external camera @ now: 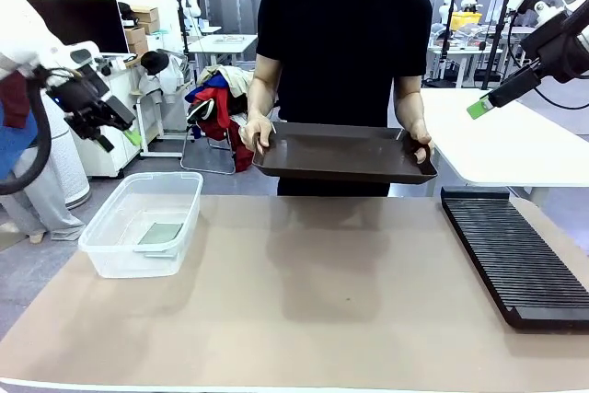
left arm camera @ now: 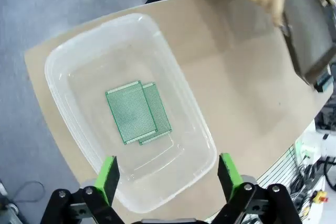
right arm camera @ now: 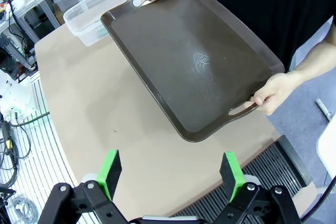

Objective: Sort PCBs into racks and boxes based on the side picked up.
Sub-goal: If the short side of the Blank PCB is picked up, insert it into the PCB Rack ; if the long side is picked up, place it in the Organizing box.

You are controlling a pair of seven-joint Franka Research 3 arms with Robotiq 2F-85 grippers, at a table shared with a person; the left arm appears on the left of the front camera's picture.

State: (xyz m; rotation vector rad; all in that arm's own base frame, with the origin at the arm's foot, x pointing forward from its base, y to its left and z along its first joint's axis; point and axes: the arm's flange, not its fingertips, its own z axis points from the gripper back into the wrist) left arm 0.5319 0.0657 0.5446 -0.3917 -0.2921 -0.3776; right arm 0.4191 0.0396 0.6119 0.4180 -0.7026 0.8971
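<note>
Two PCBs [left arm camera: 137, 111] lie overlapped, green face up, on the floor of the clear box [left arm camera: 89, 72]. In the front view the box [external camera: 129, 260] stands at the table's left with a board [external camera: 161, 232] inside. My left gripper [left arm camera: 169, 177] hangs open high over the box, empty; from the front it [external camera: 120, 138] is up at the left. The black rack [external camera: 515, 255] lies flat at the table's right. My right gripper [right arm camera: 170, 169] is open and empty, raised at the far right [external camera: 480, 106] above the rack's far end.
A person at the far side holds a dark brown tray [external camera: 345, 152] level in both hands above the table's far edge; its inside [right arm camera: 194, 61] is bare. The tan table [external camera: 322, 319] stretches between box and rack. The rack's slots [right arm camera: 262, 169] lie below my right gripper.
</note>
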